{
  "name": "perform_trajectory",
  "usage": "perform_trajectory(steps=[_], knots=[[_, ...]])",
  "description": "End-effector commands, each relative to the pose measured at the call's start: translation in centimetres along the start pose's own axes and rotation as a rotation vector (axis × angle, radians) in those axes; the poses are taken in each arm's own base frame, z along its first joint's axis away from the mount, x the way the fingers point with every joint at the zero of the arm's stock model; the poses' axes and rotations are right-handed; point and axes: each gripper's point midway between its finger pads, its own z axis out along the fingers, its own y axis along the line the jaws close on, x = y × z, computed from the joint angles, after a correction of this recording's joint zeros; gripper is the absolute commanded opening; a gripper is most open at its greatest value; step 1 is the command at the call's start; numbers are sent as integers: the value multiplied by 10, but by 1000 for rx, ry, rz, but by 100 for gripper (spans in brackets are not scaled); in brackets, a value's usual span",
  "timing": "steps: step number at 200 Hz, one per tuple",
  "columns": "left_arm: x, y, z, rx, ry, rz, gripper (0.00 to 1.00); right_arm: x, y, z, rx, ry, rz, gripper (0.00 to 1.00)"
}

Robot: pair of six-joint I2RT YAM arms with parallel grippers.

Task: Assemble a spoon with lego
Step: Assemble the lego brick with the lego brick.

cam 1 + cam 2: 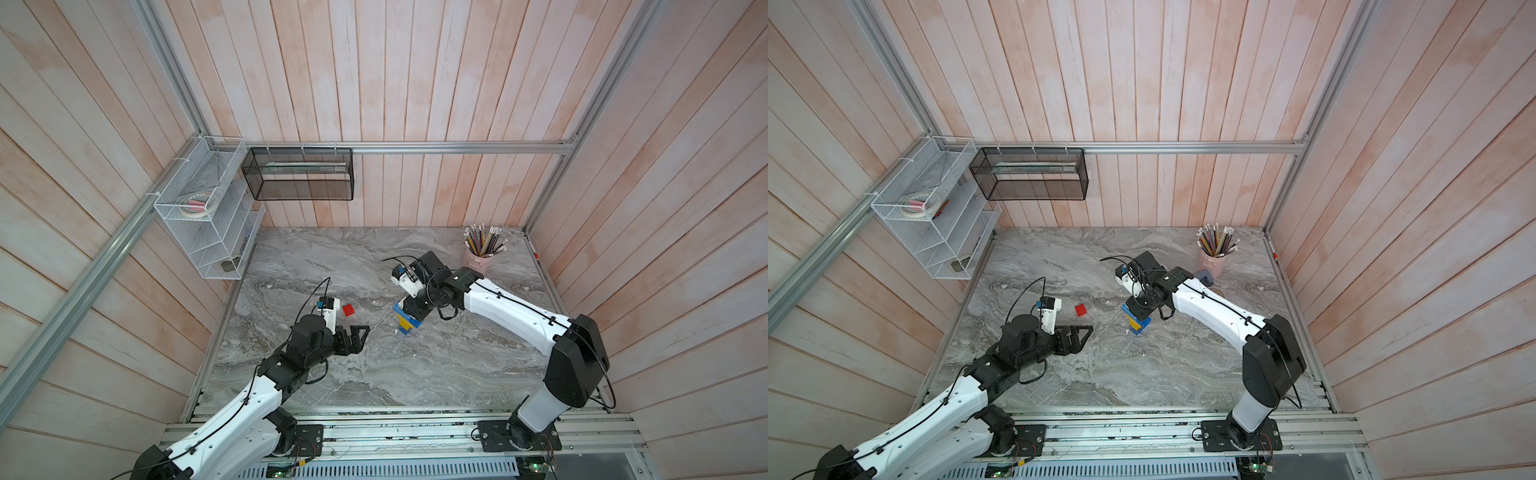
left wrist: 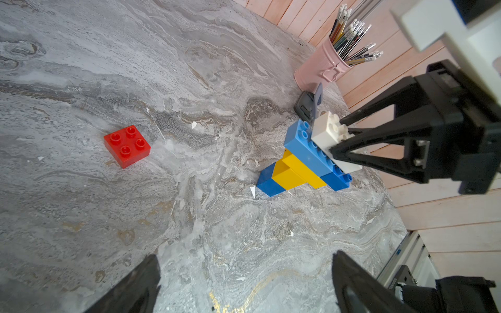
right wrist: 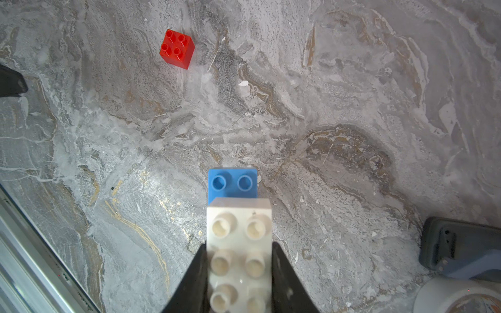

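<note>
Left wrist: square red brick [image 2: 127, 146] (4 studs), marbled tabletop [image 2: 81, 67].

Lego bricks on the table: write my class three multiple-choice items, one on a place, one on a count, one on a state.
1. Where is the red brick? A alone on the table B on the white brick C on the floor
2. How many studs top the red brick? A two B four C six
3. The right gripper is: A open B shut on the white brick C shut on the red brick
Key: 1 A, bare table surrounds it; 2 B, four studs show; 3 B, it clamps the white brick's sides.
</note>
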Motion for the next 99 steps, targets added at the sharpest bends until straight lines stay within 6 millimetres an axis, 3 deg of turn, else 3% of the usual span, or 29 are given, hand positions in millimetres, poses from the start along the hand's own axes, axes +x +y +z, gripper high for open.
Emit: perform_trajectory(steps=[1,99], knots=[[4,1,2,2,6,2,100,4,3,-9,-19,-5,15,4],[4,0,1,6,5,-2,100,10,4,2,-47,9,25,4]])
